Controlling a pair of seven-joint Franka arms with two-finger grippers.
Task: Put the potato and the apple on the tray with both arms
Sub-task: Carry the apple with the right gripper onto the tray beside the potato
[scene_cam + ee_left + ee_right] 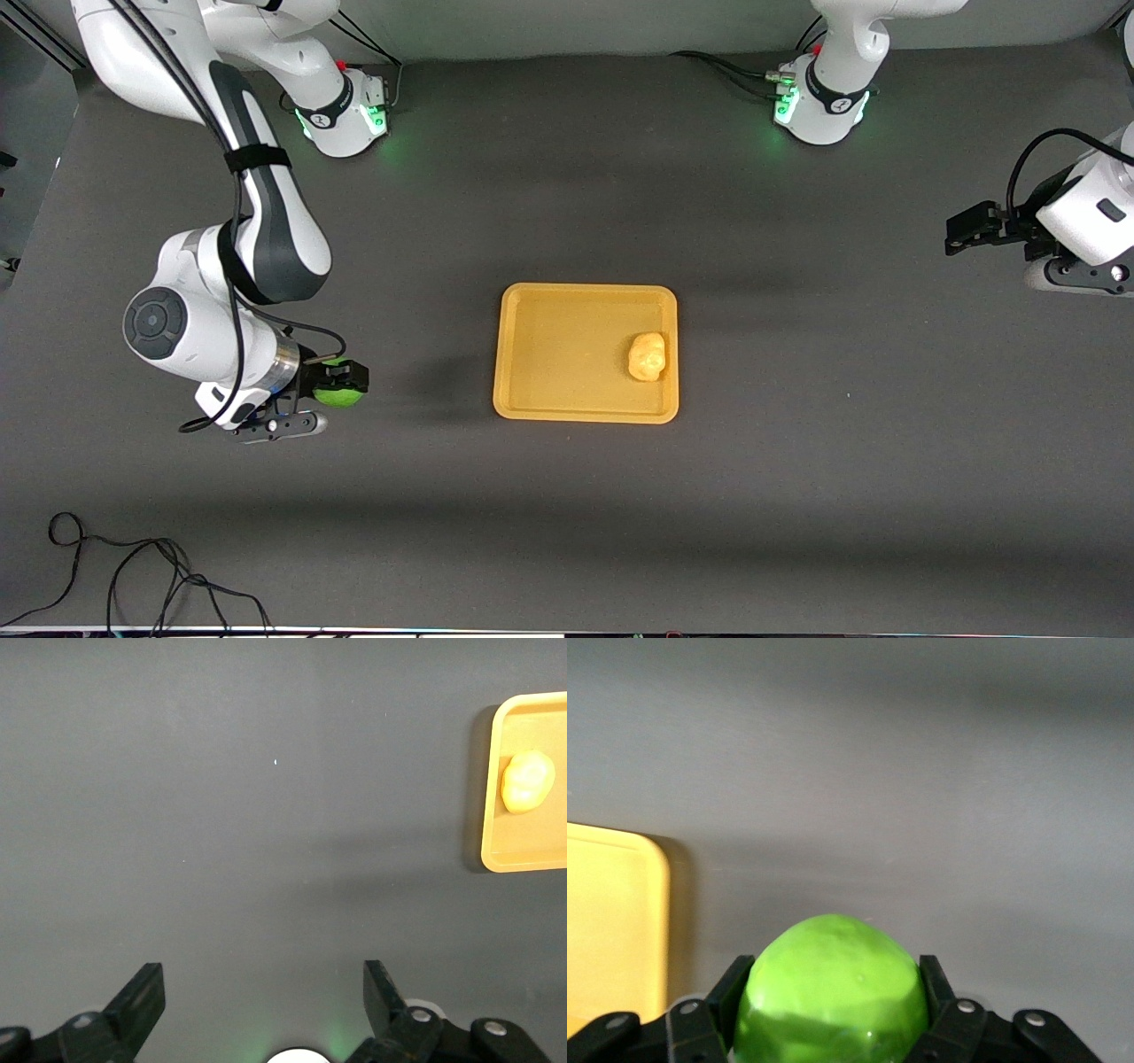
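The right gripper (341,383) is at the right arm's end of the table, well apart from the tray (540,350), and its two fingers (932,979) are closed on the apple (339,392). In the right wrist view the green apple (831,992) fills the space between the black fingers, one finger pressing on each side of it, and a corner of the tray (611,930) shows beside it. The apple is well above the table. The tray lies in the middle of the table, between the two arms. The potato (647,356) lies on the tray, close to the rim on the side toward the left arm's end. The left gripper (970,232) is at the left arm's end of the table, well apart from the tray, and this arm waits. In the left wrist view its fingers (142,997) stand wide apart with only the grey table between them, so it holds nothing; the tray (532,846) and the potato (527,781) show farther off in that same view. A loose black cable (133,576) lies on the table near the front camera, toward the right arm's end.
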